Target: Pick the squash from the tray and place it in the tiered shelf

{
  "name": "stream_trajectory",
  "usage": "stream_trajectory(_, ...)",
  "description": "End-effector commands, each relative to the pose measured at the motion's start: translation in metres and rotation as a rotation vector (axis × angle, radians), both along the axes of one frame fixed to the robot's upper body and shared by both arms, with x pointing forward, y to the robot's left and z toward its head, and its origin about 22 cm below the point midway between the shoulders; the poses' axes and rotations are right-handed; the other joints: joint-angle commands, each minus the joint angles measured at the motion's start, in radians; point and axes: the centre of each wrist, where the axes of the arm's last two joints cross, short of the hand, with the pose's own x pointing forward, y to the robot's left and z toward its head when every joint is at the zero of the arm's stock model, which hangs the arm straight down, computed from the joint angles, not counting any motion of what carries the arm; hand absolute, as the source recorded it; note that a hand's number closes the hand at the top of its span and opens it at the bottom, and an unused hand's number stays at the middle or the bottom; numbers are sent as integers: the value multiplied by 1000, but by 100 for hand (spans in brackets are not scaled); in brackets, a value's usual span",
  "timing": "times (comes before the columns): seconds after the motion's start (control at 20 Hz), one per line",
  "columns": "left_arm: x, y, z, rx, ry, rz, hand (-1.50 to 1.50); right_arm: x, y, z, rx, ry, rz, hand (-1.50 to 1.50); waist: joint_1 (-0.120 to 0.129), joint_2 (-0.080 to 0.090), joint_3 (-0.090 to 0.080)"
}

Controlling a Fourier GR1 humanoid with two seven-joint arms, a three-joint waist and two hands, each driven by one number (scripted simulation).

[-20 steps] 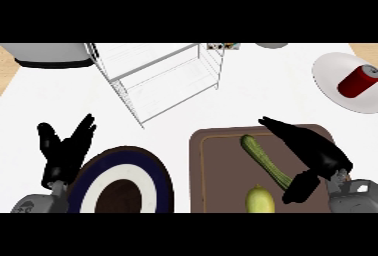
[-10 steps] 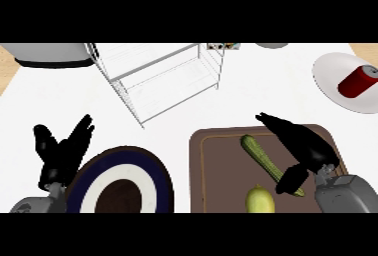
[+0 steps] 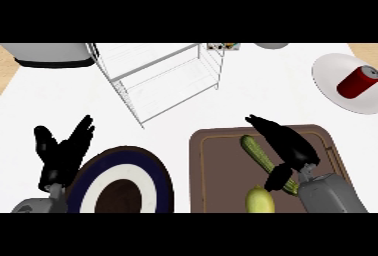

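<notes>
No items moved yet: squash lies on tray at 6 o'clock; right hand over it w/ fingers fairly straight, holding nothing, though the thumb's unclear. Left hand rests open at 9; shelf at 11, approx.

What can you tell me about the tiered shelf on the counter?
The tiered shelf is a thin white wire rack standing at the counter's back, left of centre. Its open frame carries flat wire tiers, all bare. Seen from above it looks skewed. Neither hand touches it; it stands apart from the brown tray.

White counter top, tan strips at both side edges
</notes>
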Motion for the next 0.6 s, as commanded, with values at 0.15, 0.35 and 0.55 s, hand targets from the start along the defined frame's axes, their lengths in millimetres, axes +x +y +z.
stream_trajectory(0.15,-10,4,-12,-15,47,6,0,4,6,-3,-148,74,283,150,9,9,-2)
stream_trajectory(0.35,-7,3,-31,-3,55,23,0,-12,16,-18,-10,86,246,150,-9,9,-2)
stream_trajectory(0.55,14,-18,-9,-20,61,23,0,-18,26,-14,59,11,277,150,-11,8,-2)
